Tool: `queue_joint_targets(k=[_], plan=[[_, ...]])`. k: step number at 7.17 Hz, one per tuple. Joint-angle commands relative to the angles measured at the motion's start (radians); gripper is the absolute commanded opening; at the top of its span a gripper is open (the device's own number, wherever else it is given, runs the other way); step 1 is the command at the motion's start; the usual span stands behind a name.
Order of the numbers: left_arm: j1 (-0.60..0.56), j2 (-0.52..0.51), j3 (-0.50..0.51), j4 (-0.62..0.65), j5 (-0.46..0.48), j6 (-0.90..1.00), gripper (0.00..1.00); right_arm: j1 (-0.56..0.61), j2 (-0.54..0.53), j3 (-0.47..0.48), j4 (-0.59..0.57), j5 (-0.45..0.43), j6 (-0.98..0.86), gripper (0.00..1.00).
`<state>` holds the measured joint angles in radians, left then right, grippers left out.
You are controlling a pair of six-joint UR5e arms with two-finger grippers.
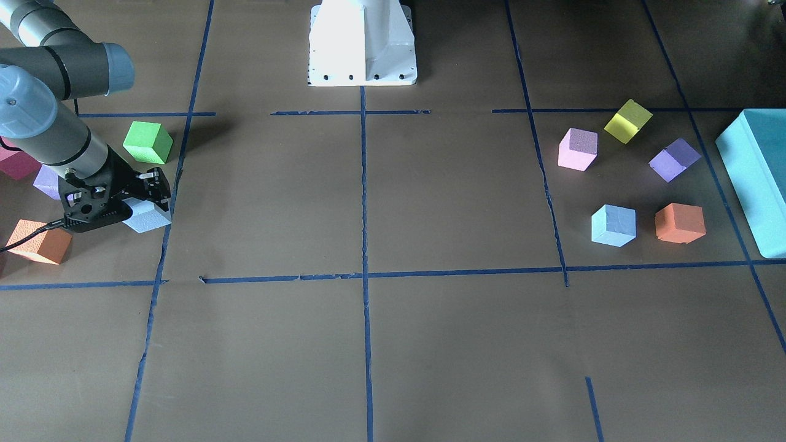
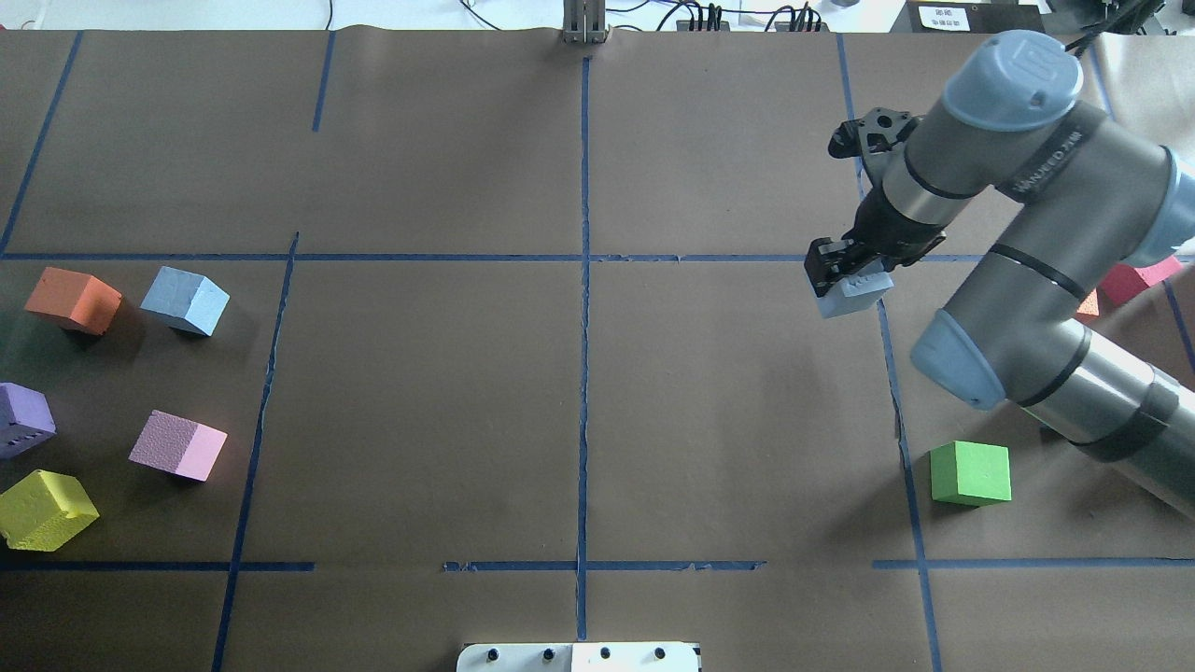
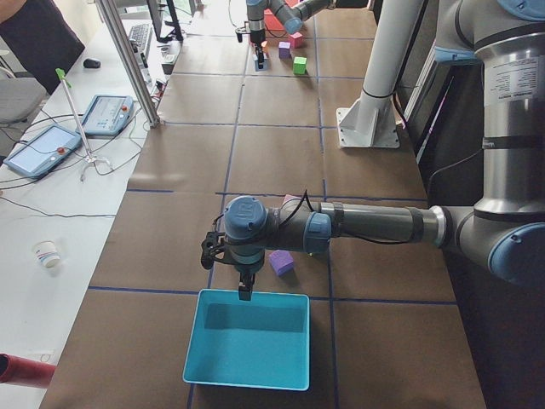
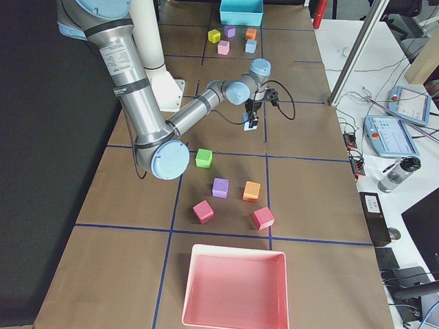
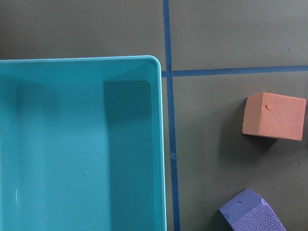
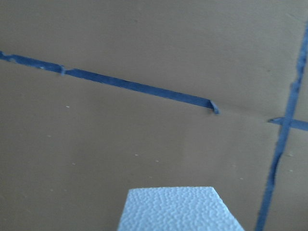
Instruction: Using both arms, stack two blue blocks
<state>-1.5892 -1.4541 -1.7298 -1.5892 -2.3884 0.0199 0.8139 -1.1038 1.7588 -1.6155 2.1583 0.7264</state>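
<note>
My right gripper [image 2: 845, 278] is shut on one pale blue block [image 2: 851, 295], on the table's right side beside a blue tape line. The gripper [image 1: 145, 197] and its block [image 1: 148, 217] also show in the front view, and the block's top fills the bottom of the right wrist view [image 6: 180, 209]. The block is clear of the table. The other blue block [image 2: 185, 300] sits free at the far left, next to an orange cube [image 2: 73, 300]. My left gripper [image 3: 245, 288] hangs over the teal box [image 3: 249, 341]; I cannot tell if it is open or shut.
A green cube [image 2: 971, 473] lies near the right arm. Pink [image 2: 177, 445], yellow [image 2: 45, 509] and purple [image 2: 23, 418] cubes lie at the left. Several more cubes and a pink tray [image 4: 236, 288] are on the right end. The white pedestal [image 1: 362, 43] stands at the robot's edge.
</note>
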Motion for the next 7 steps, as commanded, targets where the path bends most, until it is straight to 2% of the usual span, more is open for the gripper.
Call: queue_joint_targets(k=[1,3,5,7], plan=[[0.0,-0.002,-0.001,0.0,0.0,0.0,1.0,-0.123,0.202,-0.124,-0.026,-0.098,0.204,0.02],[0.0,-0.002,-0.001,0.002,0.0,0.0,1.0,-0.226,0.405,-0.336,-0.023,-0.178,0.417,0.02],[0.0,-0.003,-0.001,0.0,0.0,0.0,1.0,-0.274,0.44,-0.377,0.043,-0.21,0.554,0.03],[0.0,-0.005,-0.001,0.0,0.0,0.0,1.0,-0.282,0.473,-0.453,0.083,-0.212,0.593,0.04]])
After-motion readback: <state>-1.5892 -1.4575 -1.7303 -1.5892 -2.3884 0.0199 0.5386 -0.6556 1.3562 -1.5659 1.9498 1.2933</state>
